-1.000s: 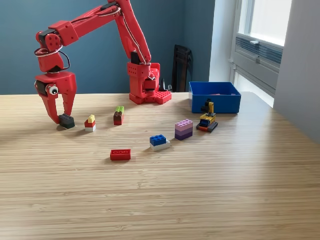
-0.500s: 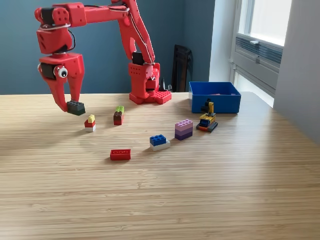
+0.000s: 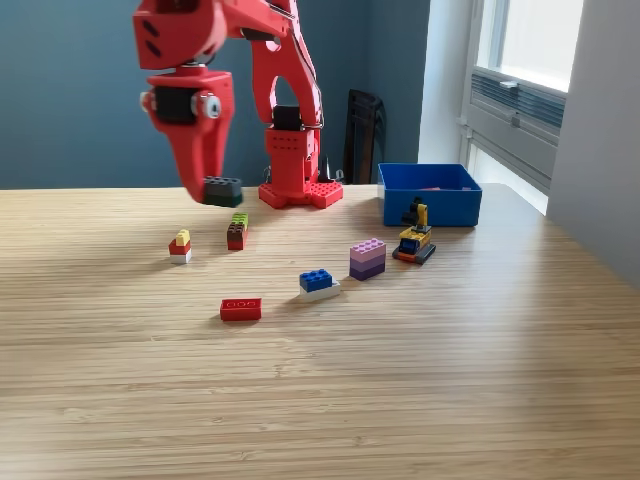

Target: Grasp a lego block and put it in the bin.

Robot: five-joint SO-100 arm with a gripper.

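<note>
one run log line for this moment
phase: carry | claw: shut on dark block, lifted above table | bin: not reached | loose blocks: six

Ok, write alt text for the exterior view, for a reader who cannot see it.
A red robot arm's gripper holds a dark lego block in the air above a wooden table. Six small lego stacks lie scattered below, and a blue bin stands at the view's right near a window.

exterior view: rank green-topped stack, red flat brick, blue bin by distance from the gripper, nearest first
1. green-topped stack: just below the gripper, which holds a dark block.
2. red flat brick: nearer the camera, lower down.
3. blue bin: far off at the view's right.
</note>
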